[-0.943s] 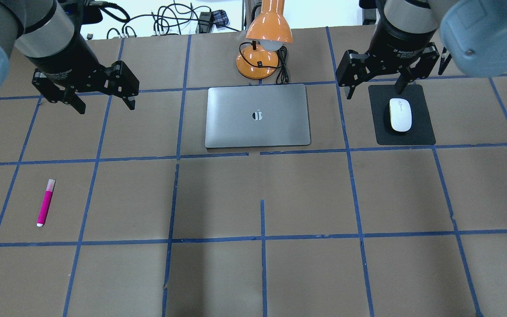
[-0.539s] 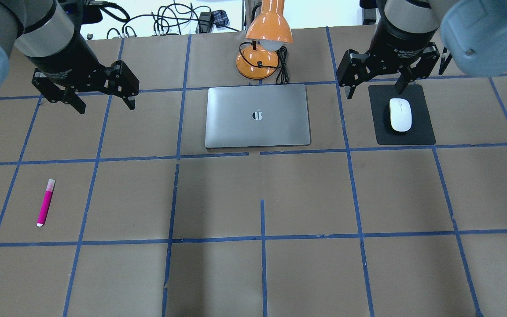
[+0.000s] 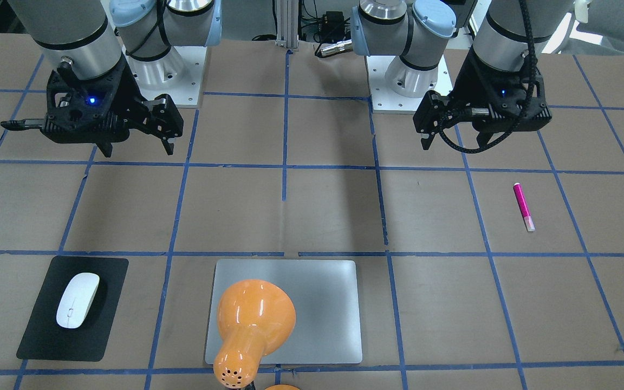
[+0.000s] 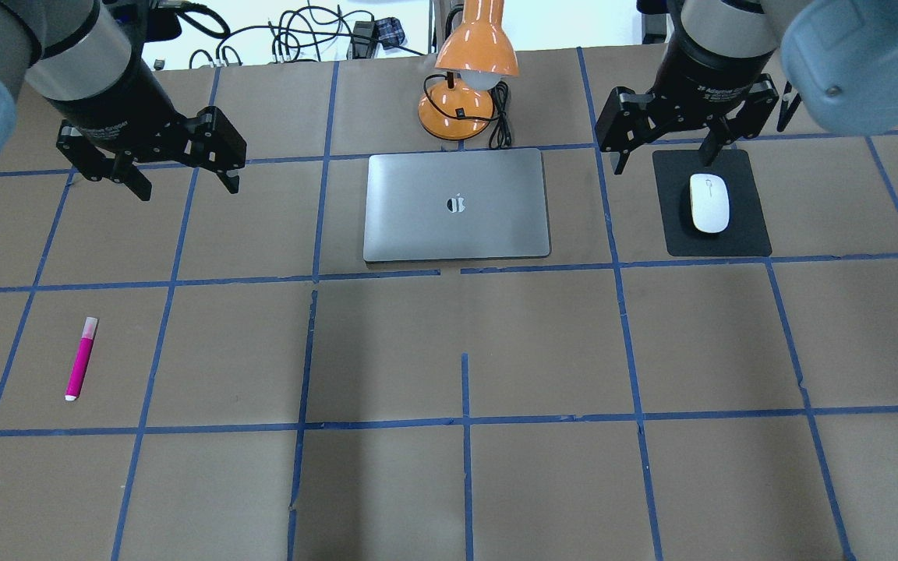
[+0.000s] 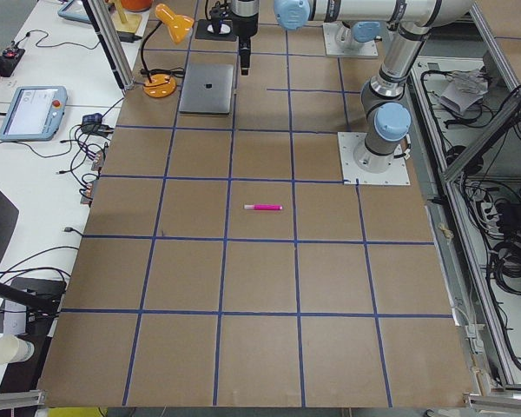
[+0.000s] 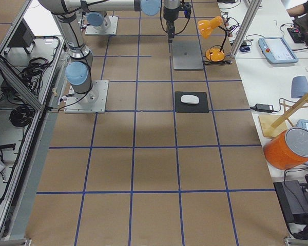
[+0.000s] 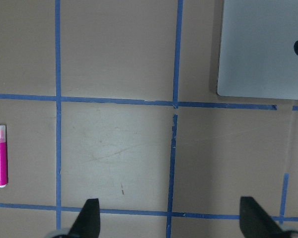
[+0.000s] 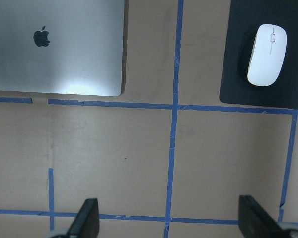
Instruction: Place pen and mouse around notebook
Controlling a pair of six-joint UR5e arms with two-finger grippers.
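Observation:
The magenta pen (image 4: 81, 358) lies alone on the brown table at the left, at the right in the front view (image 3: 523, 207) and at the left in the left wrist view (image 7: 2, 156). The white mouse (image 4: 708, 202) rests on a black pad (image 4: 745, 234) at the right. Between them, toward the back, lies the silver notebook (image 4: 457, 204), shut. My left gripper (image 4: 186, 187) hangs open above the table, left of the notebook and well behind the pen. My right gripper (image 4: 662, 164) hangs open in the air between the notebook and the mouse. Neither holds anything.
An orange desk lamp (image 4: 476, 47) with a black cord stands just behind the notebook, and its head hides part of the notebook (image 3: 323, 303) in the front view. Blue tape lines grid the table. Cables lie beyond the far edge.
The right gripper has not moved. The left gripper, pen, mouse and notebook have not moved.

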